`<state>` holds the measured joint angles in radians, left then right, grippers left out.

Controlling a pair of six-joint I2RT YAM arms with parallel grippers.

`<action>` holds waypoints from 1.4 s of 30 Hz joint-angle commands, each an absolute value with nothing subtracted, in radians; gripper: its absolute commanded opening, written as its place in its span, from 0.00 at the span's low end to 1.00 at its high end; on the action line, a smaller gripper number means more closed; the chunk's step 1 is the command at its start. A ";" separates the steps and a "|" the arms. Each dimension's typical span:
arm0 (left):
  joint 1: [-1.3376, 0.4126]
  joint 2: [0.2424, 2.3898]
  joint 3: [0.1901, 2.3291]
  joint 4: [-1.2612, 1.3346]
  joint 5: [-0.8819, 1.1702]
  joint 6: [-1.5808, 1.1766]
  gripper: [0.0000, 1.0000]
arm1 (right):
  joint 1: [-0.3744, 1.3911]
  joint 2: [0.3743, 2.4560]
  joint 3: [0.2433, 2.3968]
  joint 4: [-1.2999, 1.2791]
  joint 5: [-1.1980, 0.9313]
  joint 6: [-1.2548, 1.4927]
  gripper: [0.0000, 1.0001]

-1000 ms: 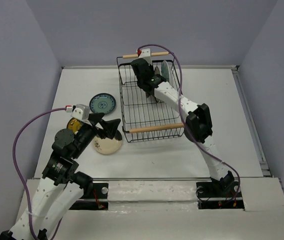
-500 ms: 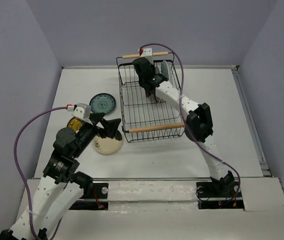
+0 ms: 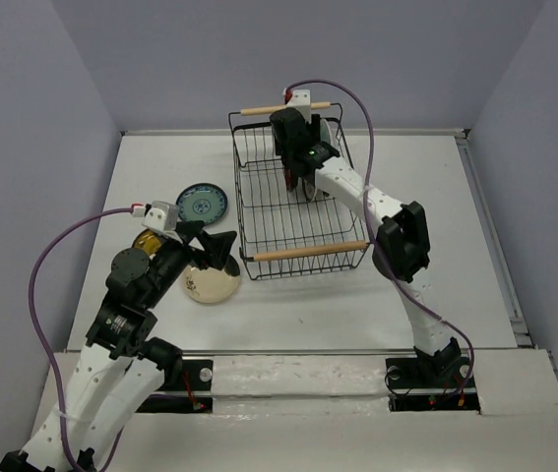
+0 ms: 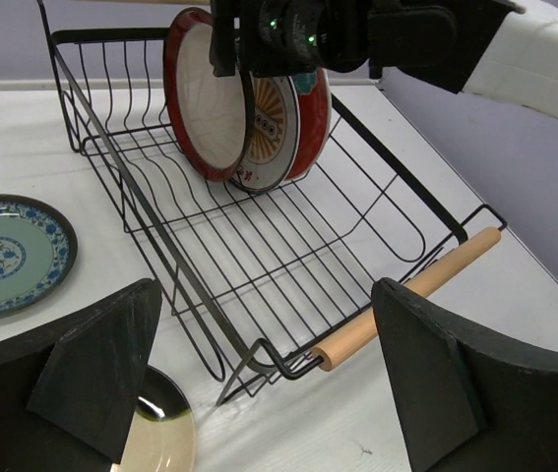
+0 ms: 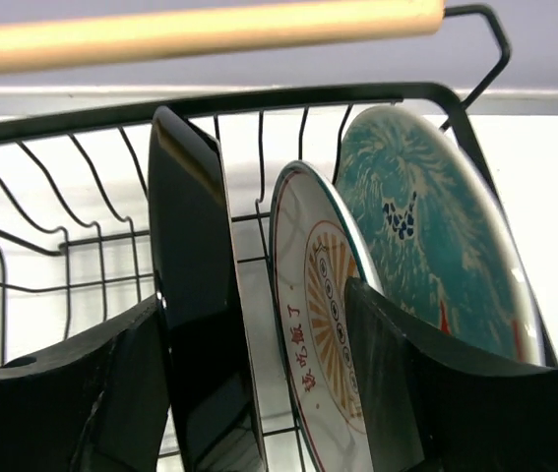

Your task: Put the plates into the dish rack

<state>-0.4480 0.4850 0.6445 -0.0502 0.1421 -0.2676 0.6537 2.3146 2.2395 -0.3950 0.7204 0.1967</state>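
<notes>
Right wrist view: right gripper (image 5: 254, 320) jaws apart, straddling the dark-red-rimmed plate (image 5: 198, 295) and sunburst plate (image 5: 310, 258). Both stand upright in the dish rack (image 5: 288, 97) beside the teal floral plate (image 5: 426, 246). Left gripper (image 4: 267, 315) spread wide above the cream plate (image 4: 156, 439); teal-blue plate (image 4: 8, 254) flat on the table (image 4: 13, 147).

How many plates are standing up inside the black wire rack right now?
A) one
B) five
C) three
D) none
C: three plates stand on edge at the far end of the dish rack: the large red-rimmed plate, the sunburst plate and the teal floral plate.
</notes>
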 commanded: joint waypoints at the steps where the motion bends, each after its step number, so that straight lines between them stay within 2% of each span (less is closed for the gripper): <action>1: -0.436 0.489 0.644 -0.008 0.149 -0.264 0.99 | 0.647 2.178 2.227 -0.362 0.689 0.229 0.72; 7: -0.430 0.499 0.646 -0.008 0.143 -0.264 0.99 | 0.647 2.123 2.207 -0.383 0.612 0.262 0.72; 12: -0.422 0.512 0.652 -0.029 0.077 -0.275 0.99 | 0.656 2.043 2.169 -0.408 0.434 0.296 0.73; 16: -0.407 0.526 0.661 -0.060 -0.009 -0.290 0.99 | 0.719 1.952 2.079 -0.423 0.396 0.264 0.67; 22: -0.362 0.546 0.666 -0.064 -0.101 -0.342 0.99 | 0.785 1.760 1.854 -0.420 0.312 0.248 0.46; 25: -0.335 0.589 0.672 -0.064 -0.077 -0.370 0.99 | 0.796 1.675 1.764 -0.414 0.278 0.253 0.43; 30: -0.240 0.711 0.716 -0.048 -0.005 -0.423 0.99 | 0.805 1.463 1.579 -0.414 0.243 0.219 0.43; 34: -0.195 0.793 0.747 -0.041 0.034 -0.468 0.99 | 0.805 1.297 1.423 -0.368 0.164 0.224 0.47; 37: -0.187 0.856 0.765 -0.008 0.011 -0.506 0.99 | 0.805 1.168 1.301 -0.310 0.104 0.232 0.63; 42: -0.153 0.983 0.822 0.026 -0.061 -0.541 0.97 | 0.805 1.045 1.223 -0.317 0.055 0.252 0.72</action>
<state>-0.1780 0.9241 0.7494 -0.0723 -0.0044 -0.4900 0.8047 1.1023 1.2568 -0.3782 0.1196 0.2409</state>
